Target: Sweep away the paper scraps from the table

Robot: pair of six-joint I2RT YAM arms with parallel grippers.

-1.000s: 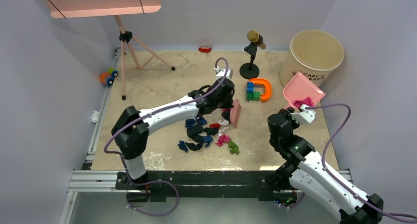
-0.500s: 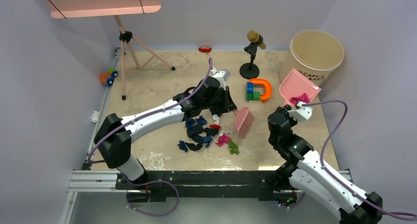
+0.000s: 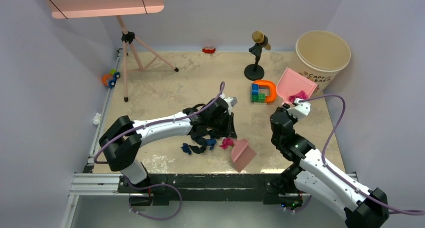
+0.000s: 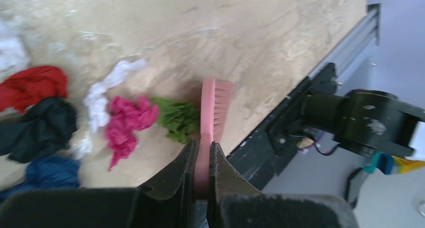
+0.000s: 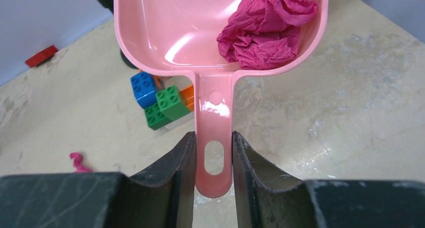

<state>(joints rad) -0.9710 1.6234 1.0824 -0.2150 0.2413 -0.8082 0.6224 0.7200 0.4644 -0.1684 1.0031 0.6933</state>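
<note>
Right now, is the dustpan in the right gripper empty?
No, a crumpled magenta paper wad lies in the scoop of the pink dustpan, held at its handle by the right gripper.

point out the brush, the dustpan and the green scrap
brush (image 4: 218,107), left wrist view, bristle head
dustpan (image 5: 165,27), right wrist view, bare scoop floor
green scrap (image 4: 176,119), left wrist view, middle of wad

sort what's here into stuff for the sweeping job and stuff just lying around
For the job: paper scraps, pink brush in the left pincer, pink dustpan in the right pincer, table; perhaps the beige tub.
Just lying about: toy microphone, tripod stand, block stack, orange horseshoe piece, red toy car.
</note>
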